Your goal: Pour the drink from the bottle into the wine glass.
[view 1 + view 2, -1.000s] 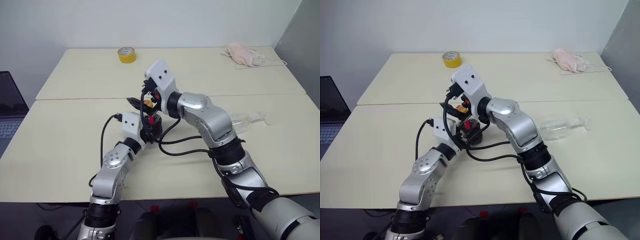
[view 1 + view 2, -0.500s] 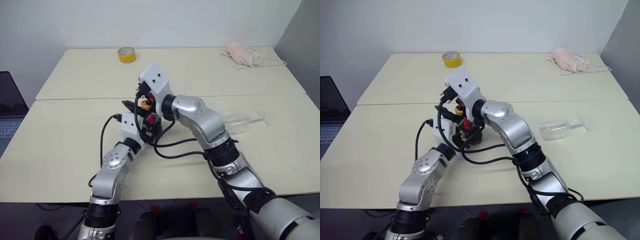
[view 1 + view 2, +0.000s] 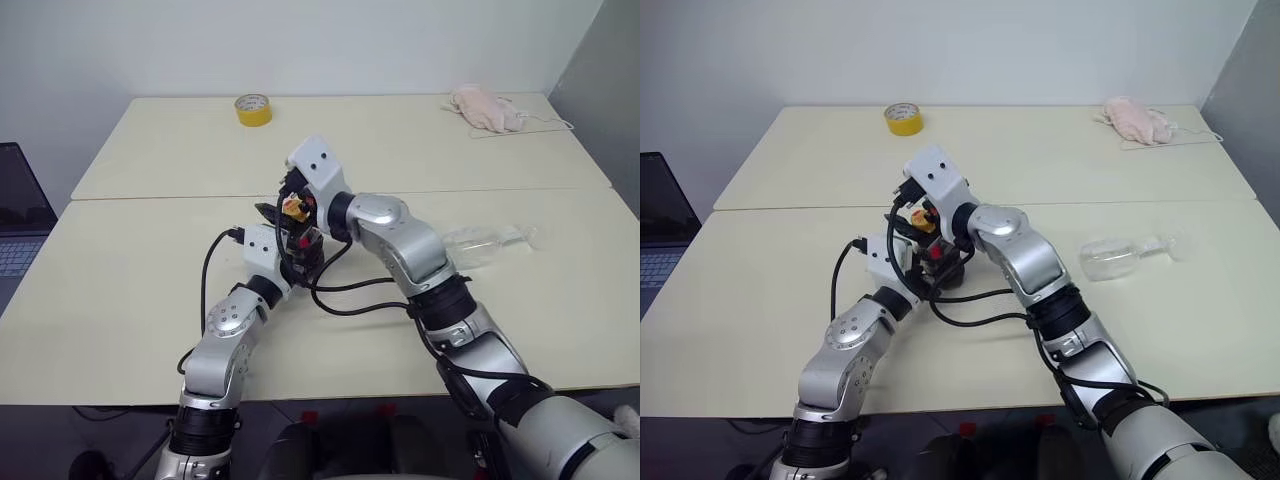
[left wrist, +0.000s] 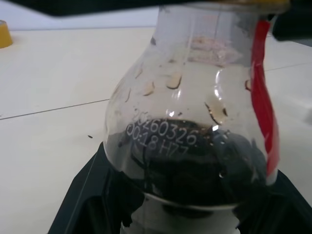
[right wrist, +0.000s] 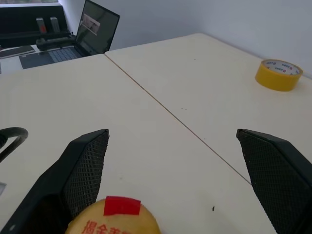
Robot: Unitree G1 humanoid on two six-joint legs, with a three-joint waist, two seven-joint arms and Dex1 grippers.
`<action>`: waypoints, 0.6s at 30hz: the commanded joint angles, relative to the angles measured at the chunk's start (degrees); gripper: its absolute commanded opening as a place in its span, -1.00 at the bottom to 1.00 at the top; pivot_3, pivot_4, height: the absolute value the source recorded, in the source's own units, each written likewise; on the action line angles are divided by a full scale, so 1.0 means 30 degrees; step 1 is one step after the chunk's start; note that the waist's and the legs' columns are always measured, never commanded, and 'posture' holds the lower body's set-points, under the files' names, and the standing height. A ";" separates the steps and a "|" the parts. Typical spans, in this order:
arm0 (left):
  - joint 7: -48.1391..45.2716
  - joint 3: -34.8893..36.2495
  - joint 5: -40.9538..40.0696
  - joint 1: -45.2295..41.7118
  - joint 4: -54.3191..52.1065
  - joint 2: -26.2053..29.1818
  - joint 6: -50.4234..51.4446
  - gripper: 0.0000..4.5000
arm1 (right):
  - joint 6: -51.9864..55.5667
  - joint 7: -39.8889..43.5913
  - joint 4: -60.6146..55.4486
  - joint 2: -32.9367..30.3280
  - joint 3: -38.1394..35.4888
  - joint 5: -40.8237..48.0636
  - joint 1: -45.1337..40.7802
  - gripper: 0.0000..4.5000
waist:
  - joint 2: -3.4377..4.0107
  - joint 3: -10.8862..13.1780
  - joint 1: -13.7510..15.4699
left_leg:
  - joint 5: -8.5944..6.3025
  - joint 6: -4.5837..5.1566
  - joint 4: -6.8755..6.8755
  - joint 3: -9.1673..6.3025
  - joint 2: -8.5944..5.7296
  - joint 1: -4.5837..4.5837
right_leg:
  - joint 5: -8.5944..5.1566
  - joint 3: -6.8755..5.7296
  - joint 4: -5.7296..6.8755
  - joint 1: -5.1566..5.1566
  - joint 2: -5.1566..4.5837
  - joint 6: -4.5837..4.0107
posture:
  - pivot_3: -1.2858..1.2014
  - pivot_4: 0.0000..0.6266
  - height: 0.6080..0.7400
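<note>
Bottle (image 4: 195,122), clear, dark-bottomed, red-striped

The head views are bright and evenly lit, seemingly from overhead; shadows on the pale counter (image 3: 130,290) are soft and short, lying close under the arms; no harsh glare there; the wine glass (image 3: 485,245) nearly dissolves into the surface. In the left wrist view the bottle (image 4: 195,126) sits very close, with small white highlights on its curved plastic and background softened. In the right wrist view the black fingers (image 5: 85,168) and the cap (image 5: 114,219) are about as sharp as the tape roll (image 5: 279,74).
</note>
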 commanded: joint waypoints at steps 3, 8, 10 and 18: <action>-0.0098 -0.0008 0.0070 -0.0167 -0.0502 0.0098 -0.0210 0.16 | 0.0064 0.0353 -0.1969 -0.0466 -0.0512 0.0273 0.0392 0.99 | 0.0000 0.0000 0.0003 | 0.0000 0.0000 0.0000 -0.0002 0.0000 0.0000 | 0.0000 0.0000 -0.0003 0.0001 0.0000 0.0000 | 0.03 -0.52 1.00; -0.0127 -0.0033 0.0096 -0.0174 -0.0423 0.0097 -0.0273 0.16 | 0.0277 0.0521 -0.2437 -0.0675 -0.0390 0.0372 0.0784 0.99 | 0.0000 0.0000 0.0003 | 0.0000 0.0000 -0.0001 0.0001 0.0001 0.0000 | 0.0000 0.0000 0.0000 0.0001 0.0000 0.0000 | 0.03 -0.52 1.00; -0.0138 -0.0021 0.0094 -0.0193 -0.0389 0.0099 -0.0287 0.16 | 0.0349 0.0551 -0.2515 -0.0731 -0.0379 0.0382 0.0888 0.99 | 0.0000 0.0000 0.0004 | 0.0000 0.0000 0.0000 0.0001 0.0000 0.0000 | 0.0000 0.0001 -0.0001 0.0001 0.0000 0.0000 | 0.03 -0.52 1.00; -0.0166 0.0010 0.0117 -0.0218 -0.0310 0.0128 -0.0345 0.16 | 0.0709 0.0759 -0.3286 -0.1260 -0.0449 0.0423 0.1550 0.99 | 0.0000 0.0000 0.0008 | 0.0000 0.0000 0.0000 -0.0001 0.0001 0.0000 | 0.0000 -0.0001 -0.0001 0.0002 0.0000 0.0000 | 0.03 -0.52 1.00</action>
